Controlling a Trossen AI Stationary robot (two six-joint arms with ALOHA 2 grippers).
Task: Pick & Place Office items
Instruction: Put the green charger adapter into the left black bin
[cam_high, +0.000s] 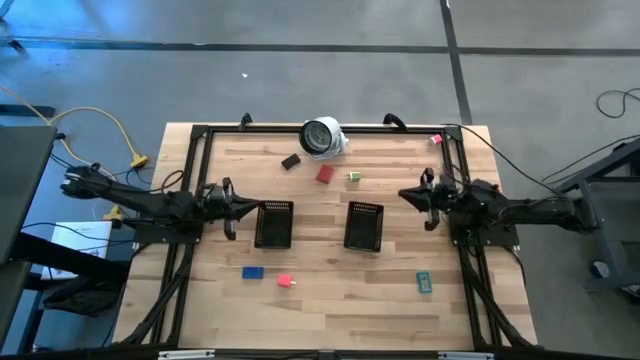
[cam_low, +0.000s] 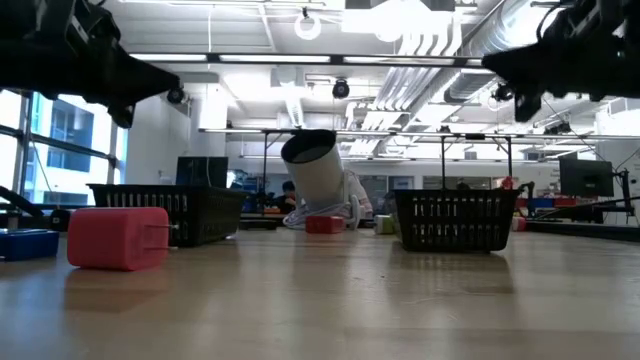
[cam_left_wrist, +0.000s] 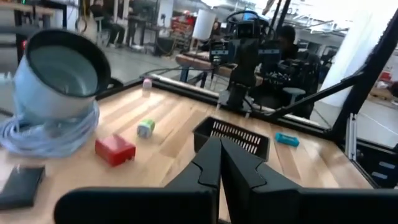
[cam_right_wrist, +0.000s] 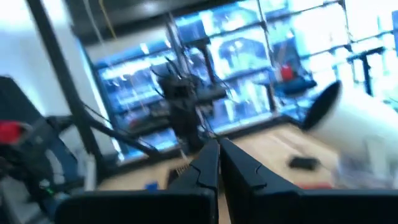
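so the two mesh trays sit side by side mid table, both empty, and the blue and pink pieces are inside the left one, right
Not quite. The high view shows the blue piece and pink piece lying on the bare table in front of the left tray, not inside it. Both it and the right tray sit side by side mid table, empty.

Grey concrete floor (cam_high: 300, 90), bright ceiling lights (cam_low: 420, 40), left-side windows (cam_low: 55, 140)

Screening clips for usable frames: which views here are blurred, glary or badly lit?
Right wrist view: smeared as if by motion, blue-tinted, with the right claw in dark silhouette. Low view: bright ceiling lights wash out the background, leaving the trays backlit; the near red piece looks soft. Left wrist view: the left claw is dark, the tabletop readable. High view: evenly lit, sharp.
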